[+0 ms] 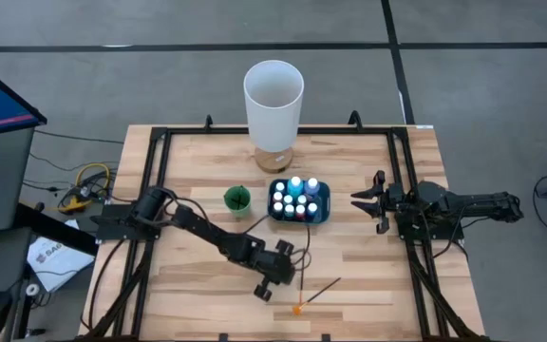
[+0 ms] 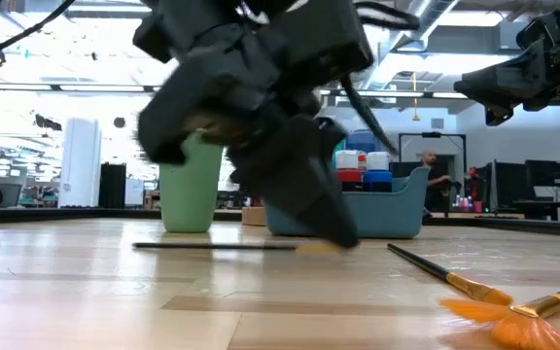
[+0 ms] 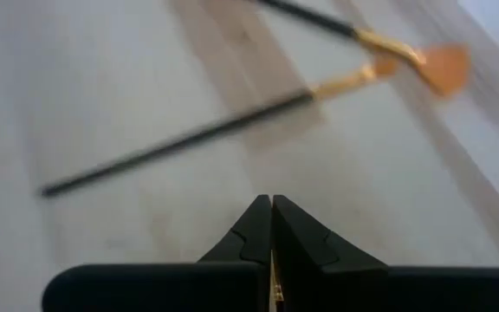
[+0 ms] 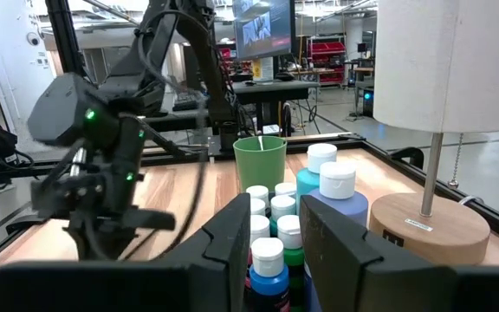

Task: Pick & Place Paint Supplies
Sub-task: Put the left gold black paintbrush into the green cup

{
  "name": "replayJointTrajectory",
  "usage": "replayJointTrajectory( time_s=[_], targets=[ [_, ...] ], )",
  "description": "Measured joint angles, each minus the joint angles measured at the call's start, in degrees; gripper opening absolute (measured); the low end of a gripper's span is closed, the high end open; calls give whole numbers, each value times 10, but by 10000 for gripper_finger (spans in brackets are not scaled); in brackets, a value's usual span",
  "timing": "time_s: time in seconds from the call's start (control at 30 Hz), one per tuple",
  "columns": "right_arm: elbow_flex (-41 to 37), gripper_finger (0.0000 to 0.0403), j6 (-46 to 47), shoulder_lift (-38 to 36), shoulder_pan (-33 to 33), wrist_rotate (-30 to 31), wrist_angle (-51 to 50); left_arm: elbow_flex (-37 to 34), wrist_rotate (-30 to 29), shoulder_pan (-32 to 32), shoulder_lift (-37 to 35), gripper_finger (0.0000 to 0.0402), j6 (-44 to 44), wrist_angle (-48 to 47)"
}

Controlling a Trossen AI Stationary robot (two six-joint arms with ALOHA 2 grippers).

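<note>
My left gripper (image 1: 266, 288) (image 3: 272, 201) hangs over the near middle of the table, shut on a thin dark brush (image 2: 212, 246). Two more brushes lie flat just right of it (image 1: 319, 292). One has an orange fan tip (image 3: 444, 68), the other a gold ferrule (image 3: 345, 82). Several tiny paint bottles with pale caps (image 1: 297, 198) (image 4: 271, 230) stand in a blue tray (image 1: 323, 211). My right gripper (image 1: 357, 201) (image 4: 275, 243) is open and hovers level, right of the tray. My left gripper pinches the dark brush at its gold ferrule end (image 2: 311, 247), fingers (image 2: 333, 219) slanting down from above and lying across it. The handle sticks out level toward the table's left, low over the wood. I cannot tell whether it touches the table.
A green cup (image 1: 237, 198) (image 4: 260, 165) with something thin inside stands left of the tray. A tall white lamp (image 1: 273, 95) stands on a wooden base (image 4: 423, 221) at the far edge. Black rails (image 1: 150, 190) run along both sides. A person (image 2: 434, 170) stands far behind.
</note>
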Motion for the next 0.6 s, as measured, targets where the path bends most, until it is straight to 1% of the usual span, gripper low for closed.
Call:
replayJointTrajectory(
  time_s=[0.07,0.23,0.37,0.6],
  targets=[
    [0,98,0,0,0,0,0,2,-7,1,-6,0,-4,8],
    [0,98,0,0,0,0,0,1,2,-3,-6,0,-24,10],
    [0,98,0,0,0,0,0,2,-17,-6,-6,0,-30,12],
    [0,98,0,0,0,0,0,2,-26,-11,-8,0,-67,15]
  ],
)
